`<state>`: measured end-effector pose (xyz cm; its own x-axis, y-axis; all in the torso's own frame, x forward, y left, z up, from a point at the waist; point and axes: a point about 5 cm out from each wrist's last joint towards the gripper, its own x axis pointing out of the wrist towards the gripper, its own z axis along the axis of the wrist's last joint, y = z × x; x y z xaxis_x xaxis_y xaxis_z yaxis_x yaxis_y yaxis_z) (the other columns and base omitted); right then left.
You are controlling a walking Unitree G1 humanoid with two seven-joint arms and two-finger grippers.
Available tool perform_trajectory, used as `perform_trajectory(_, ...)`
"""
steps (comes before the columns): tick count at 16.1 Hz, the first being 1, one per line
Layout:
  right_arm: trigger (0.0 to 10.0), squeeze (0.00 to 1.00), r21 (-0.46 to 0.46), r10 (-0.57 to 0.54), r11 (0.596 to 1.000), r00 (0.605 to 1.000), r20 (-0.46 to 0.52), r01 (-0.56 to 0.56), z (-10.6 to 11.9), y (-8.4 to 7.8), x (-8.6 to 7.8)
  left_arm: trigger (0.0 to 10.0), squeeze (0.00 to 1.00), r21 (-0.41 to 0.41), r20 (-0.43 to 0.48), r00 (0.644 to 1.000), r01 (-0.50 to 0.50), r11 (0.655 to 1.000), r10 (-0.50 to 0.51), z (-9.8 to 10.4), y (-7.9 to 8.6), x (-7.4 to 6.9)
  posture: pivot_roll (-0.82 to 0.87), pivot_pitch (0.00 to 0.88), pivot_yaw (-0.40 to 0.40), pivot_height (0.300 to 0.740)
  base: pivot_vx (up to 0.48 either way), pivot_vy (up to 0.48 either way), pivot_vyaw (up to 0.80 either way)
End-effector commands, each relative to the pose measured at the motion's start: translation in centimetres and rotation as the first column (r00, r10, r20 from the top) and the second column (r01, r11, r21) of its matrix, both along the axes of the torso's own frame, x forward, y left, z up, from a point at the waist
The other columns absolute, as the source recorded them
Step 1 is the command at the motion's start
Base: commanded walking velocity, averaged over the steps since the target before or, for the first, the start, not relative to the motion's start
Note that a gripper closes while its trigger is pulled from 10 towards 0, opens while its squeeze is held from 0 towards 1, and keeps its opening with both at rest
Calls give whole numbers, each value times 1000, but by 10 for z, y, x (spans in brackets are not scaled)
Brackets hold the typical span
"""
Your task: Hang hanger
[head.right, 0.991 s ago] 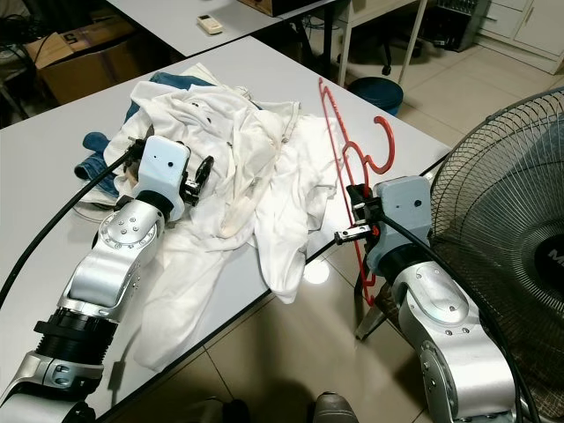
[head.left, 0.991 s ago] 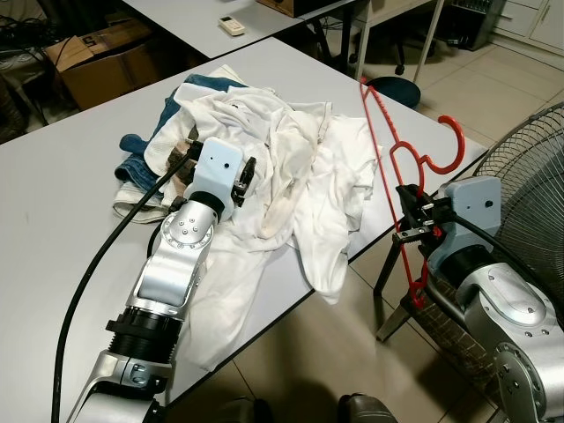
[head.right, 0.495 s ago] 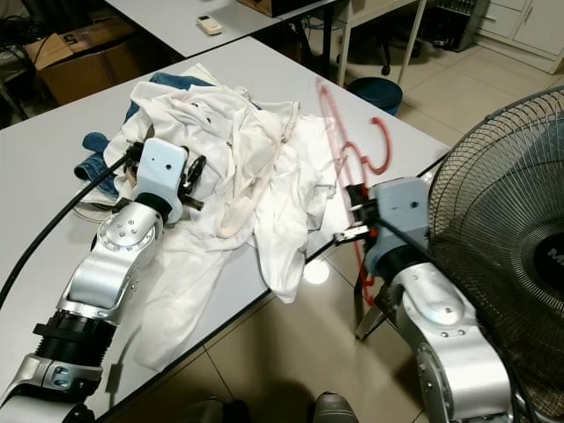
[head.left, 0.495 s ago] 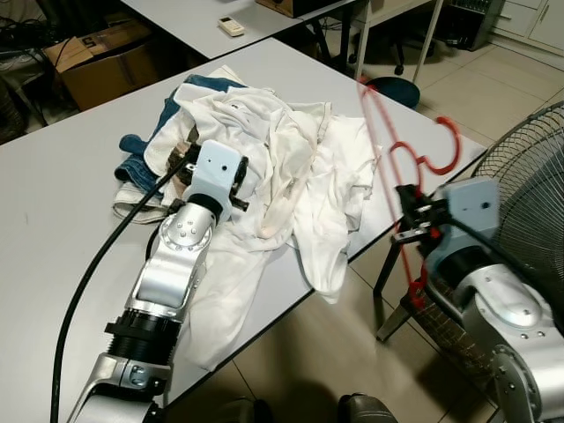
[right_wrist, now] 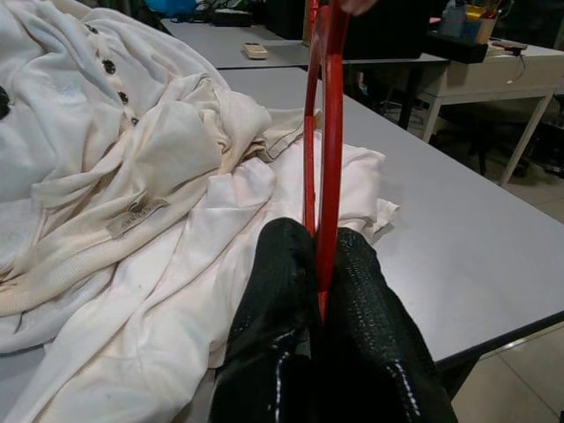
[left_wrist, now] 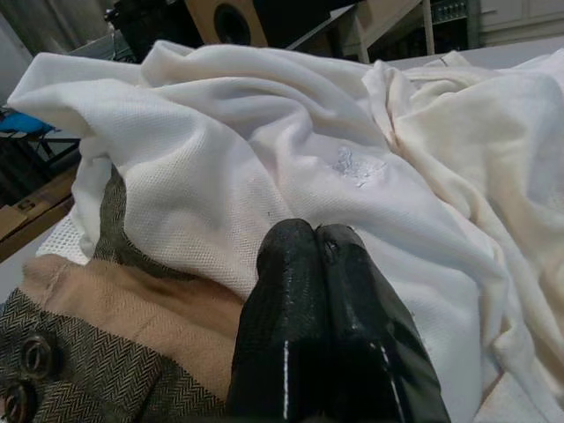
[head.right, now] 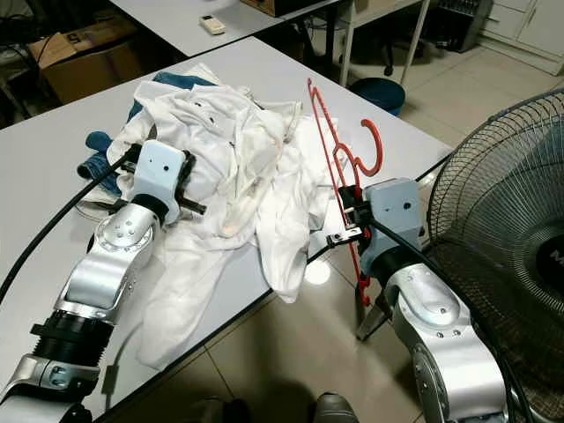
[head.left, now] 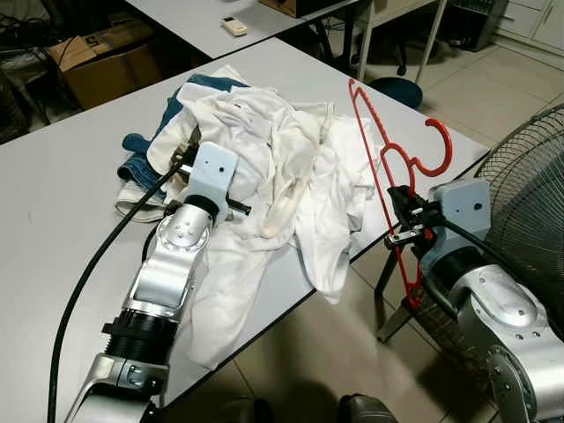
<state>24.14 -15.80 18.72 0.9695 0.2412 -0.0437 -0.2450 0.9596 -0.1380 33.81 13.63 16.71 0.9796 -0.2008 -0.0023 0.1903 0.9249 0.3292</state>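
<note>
**Hanger's in the claw, nothing hung yet**

So the pickup part looks done: the right claw (head.right: 346, 225) is clenched on the red hanger (head.left: 390, 189), pinching one of its thin bars between the two black fingers (right_wrist: 370, 291). The hanger is held up in the air just off the counter (head.left: 53, 185) edge, tilted, hook (head.left: 438, 145) pointing away from the robot toward the floor fan (head.right: 507, 220). What's left, as far as I can judge, is basically the whole hanging bit. I can't spot a rail or rod anywhere, so where it ends up is anyone's guess.

The left claw (left_wrist: 319, 242) sits pressed shut with nothing between the fingers, tips resting on the white shirt (left_wrist: 291, 150) in the clothes pile (head.left: 264, 167).

Materials:
- hanger: skinny, glossy red, probably plastic or coated wire, with notched shoulders. Looks slippery and likely to swivel in a pinch grip.
- white shirt: knit with a visible pique-type weave, soft and crumpled, draping over the counter edge.
- a tan and herringbone tweed garment (left_wrist: 79, 352) with dark buttons, coarser looking.
- blue denim (head.left: 145, 154) peeking out under the pile.
- counter top is smooth, matte grey.
</note>
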Motion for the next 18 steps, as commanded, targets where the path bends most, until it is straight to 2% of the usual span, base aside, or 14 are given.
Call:
perform_trajectory(1,10000,0,3,14,1000,1000,11,-14,1,3,0,0,0,15,-16,999,-31,999,31,-4,9,0,-197,90,103,740,0,0,0)
perform_trajectory(2,10000,0,17,23,1000,1000,15,-23,2,3,-1,0,0,11,-17,999,-37,999,37,-4,10,0,-197,90,104,740,0,0,0)
perform_trajectory(3,2196,0,30,25,999,999,19,-26,2,4,-1,0,0,7,-17,999,-41,999,41,-4,10,1,-198,90,104,740,0,0,0)
perform_trajectory(4,0,0,40,27,999,999,23,-28,3,4,-1,0,0,5,-15,999,-45,999,45,-4,11,1,-197,90,104,740,0,0,0)
perform_trajectory(7,0,0,36,26,999,999,27,-27,3,4,-1,0,0,-32,20,998,-59,998,60,2,15,2,-199,92,106,740,0,0,0)
perform_trajectory(8,0,0,35,23,999,999,28,-24,4,3,-2,0,0,-98,62,996,-51,994,57,12,18,2,-200,93,106,740,0,0,0)
perform_trajectory(9,627,0,34,20,999,999,29,-21,3,3,-2,0,0,-184,134,990,-14,983,39,28,22,1,-198,93,107,740,0,0,0)
perform_trajectory(10,2118,0,32,18,999,999,29,-19,3,2,-2,0,0,-241,199,980,17,970,32,43,27,0,-196,94,110,740,0,0,0)
perform_trajectory(12,3137,0,33,16,999,999,30,-17,3,2,-2,0,0,-289,304,951,32,957,60,69,43,-3,-194,94,110,740,0,0,0)
perform_trajectory(14,3608,0,34,14,999,1000,28,-15,2,2,-2,0,0,-304,379,920,25,952,97,90,59,-7,-185,89,114,740,0,0,0)
perform_trajectory(15,4275,0,34,14,999,1000,25,-15,1,2,-2,0,0,-224,318,948,49,973,25,85,57,-5,-180,87,112,740,0,0,0)
perform_trajectory(16,4824,0,34,16,999,1000,23,-17,0,3,-1,2118,0,-65,239,967,107,992,-88,72,47,-6,-176,84,109,740,0,0,0)
perform_trajectory(17,6196,0,32,23,999,1000,21,-23,-1,5,0,10000,0,5,167,974,157,988,-156,57,36,-7,-178,82,110,740,0,0,0)
perform_trajectory(18,8824,0,20,26,999,999,19,-27,-1,6,0,10000,0,-12,132,972,198,980,-195,46,26,-10,-182,81,113,740,0,0,0)
